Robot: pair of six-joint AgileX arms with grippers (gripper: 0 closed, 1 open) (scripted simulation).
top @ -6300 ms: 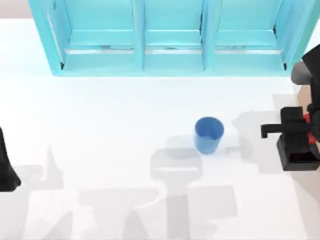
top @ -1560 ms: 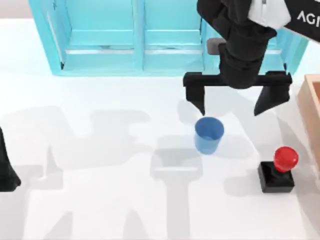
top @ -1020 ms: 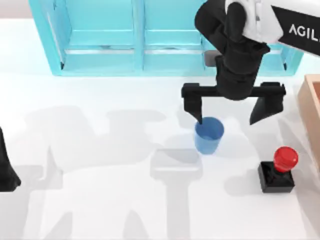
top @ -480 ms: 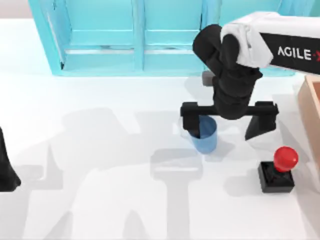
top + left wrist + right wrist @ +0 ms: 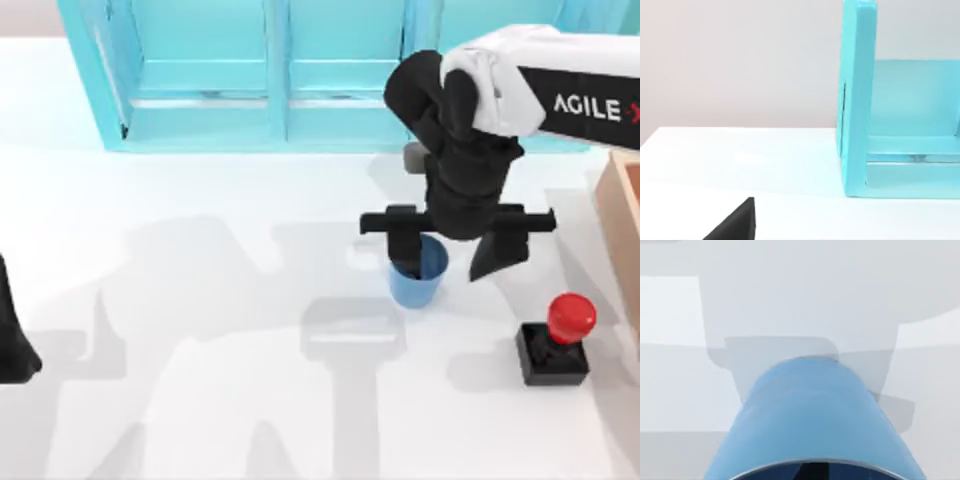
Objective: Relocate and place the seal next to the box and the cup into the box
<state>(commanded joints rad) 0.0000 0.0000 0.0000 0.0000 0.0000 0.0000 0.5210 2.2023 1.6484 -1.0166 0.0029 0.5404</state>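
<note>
Right gripper (image 5: 450, 255) spread wide over the cup (image 5: 418, 282), one finger dipping inside it.
Seal (image 5: 556, 340) at the cup's four o'clock beside the box (image 5: 622, 215); turquoise cabinet (image 5: 330, 70) at twelve; left arm (image 5: 15, 335) parked.

Cup (image 5: 415, 278) left of seal (image 5: 556, 345); box (image 5: 622, 225) far right.

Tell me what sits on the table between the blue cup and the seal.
Nothing rests there. In the top view the stretch of white table between the cup and the seal is bare; the right end effector hangs above the cup, one finger over that gap.
</note>
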